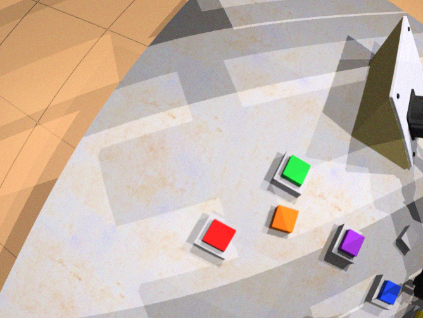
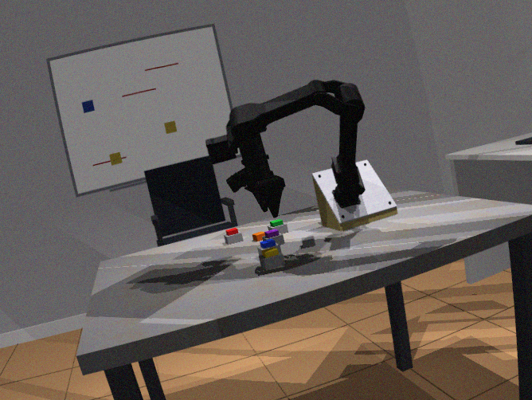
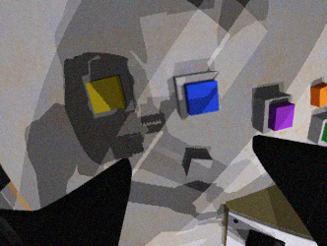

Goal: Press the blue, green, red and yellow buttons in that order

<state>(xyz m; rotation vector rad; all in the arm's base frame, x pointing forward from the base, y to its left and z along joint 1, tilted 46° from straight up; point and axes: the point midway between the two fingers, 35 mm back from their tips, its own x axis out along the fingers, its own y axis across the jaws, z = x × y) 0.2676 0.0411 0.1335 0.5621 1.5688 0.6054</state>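
My gripper (image 2: 270, 213) (image 3: 192, 154) is open and empty, with its fingertips in the air above the buttons. The blue button (image 1: 389, 292) (image 2: 267, 244) (image 3: 201, 97) shows ahead of the gap between the fingers in the wrist view. The yellow button (image 1: 418, 314) (image 2: 270, 252) (image 3: 105, 94) is beside it, cut off in the top view. The green button (image 1: 296, 170) (image 2: 275, 223) (image 3: 325, 132) is cut off at the right edge of the wrist view. The red button (image 1: 219, 235) (image 2: 232, 231) stands farthest left in the top view. No button is touched.
A purple button (image 1: 352, 242) (image 2: 271, 233) (image 3: 281, 116) stands between blue and green. An orange block (image 1: 284, 219) (image 2: 258, 236) (image 3: 319, 95) lies between red, green and purple. The arm's slanted white mounting plate (image 1: 406, 68) (image 2: 373, 189) stands behind them. Shadows cross the table.
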